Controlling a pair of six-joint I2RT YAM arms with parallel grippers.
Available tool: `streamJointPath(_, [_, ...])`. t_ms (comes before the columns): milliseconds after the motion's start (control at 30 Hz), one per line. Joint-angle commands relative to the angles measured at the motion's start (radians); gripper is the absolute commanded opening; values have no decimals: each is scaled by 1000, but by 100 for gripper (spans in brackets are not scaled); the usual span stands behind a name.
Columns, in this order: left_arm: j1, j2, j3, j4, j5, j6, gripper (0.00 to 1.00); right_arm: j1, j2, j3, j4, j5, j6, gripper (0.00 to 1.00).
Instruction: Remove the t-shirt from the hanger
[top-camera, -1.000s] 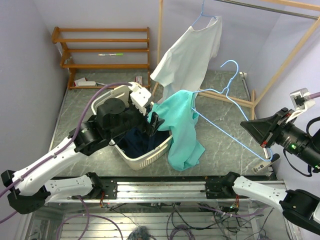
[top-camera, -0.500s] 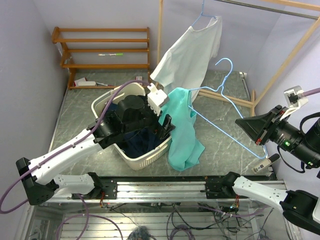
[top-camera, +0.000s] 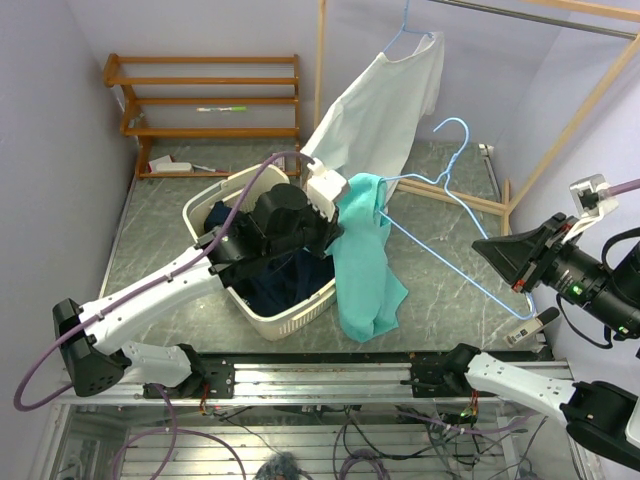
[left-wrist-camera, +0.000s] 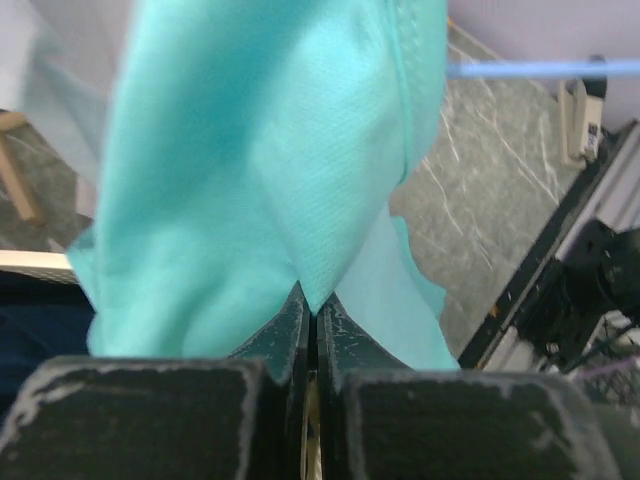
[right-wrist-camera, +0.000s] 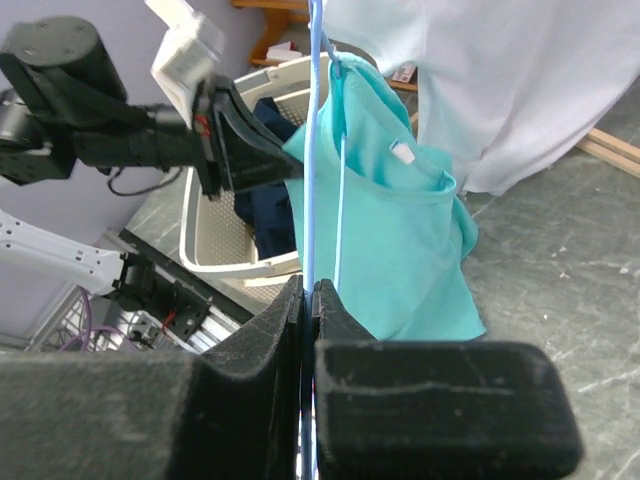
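A teal t-shirt (top-camera: 362, 255) hangs by one shoulder on a light-blue wire hanger (top-camera: 455, 195), beside the basket. My left gripper (top-camera: 335, 222) is shut on a fold of the shirt's edge; the left wrist view shows the teal cloth (left-wrist-camera: 260, 150) pinched between my fingertips at the left gripper (left-wrist-camera: 312, 300). My right gripper (top-camera: 522, 283) is shut on the hanger's wire at its right end, holding it in the air. In the right wrist view the wire (right-wrist-camera: 312, 150) runs straight out of the right gripper (right-wrist-camera: 308, 290) to the shirt (right-wrist-camera: 400, 240).
A white laundry basket (top-camera: 285, 322) with dark clothes stands under my left arm. A white shirt (top-camera: 385, 110) hangs on another hanger from the wooden rack behind. A wooden shelf (top-camera: 200, 100) stands at the back left.
My left arm has swung right from over the basket to the teal shirt and shut on it. The shirt now hangs straighter and narrower. The right arm and hanger have barely shifted.
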Motion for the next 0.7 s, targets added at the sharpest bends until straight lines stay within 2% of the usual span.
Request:
streamJointPath(0, [-3,-15,92,20,-198,-17,7,-3,-22,-18,-58,22,21,0])
streamJointPath(200, [-2,-15,143,-28,-414,-45,7,-3,-40,-62,-115,-41,27,0])
streamJointPath(433, [-3,19,140,-85,-490,-90,7,-2,-43,-11,-117,-33,25,0])
streamJointPath(567, [-1,49,129,-120,-534,-121,7,-1,-50,53,-116,32,42,0])
streamJointPath(667, [-2,49,105,-115,-551,-130,14,1,-63,102,-116,71,51,0])
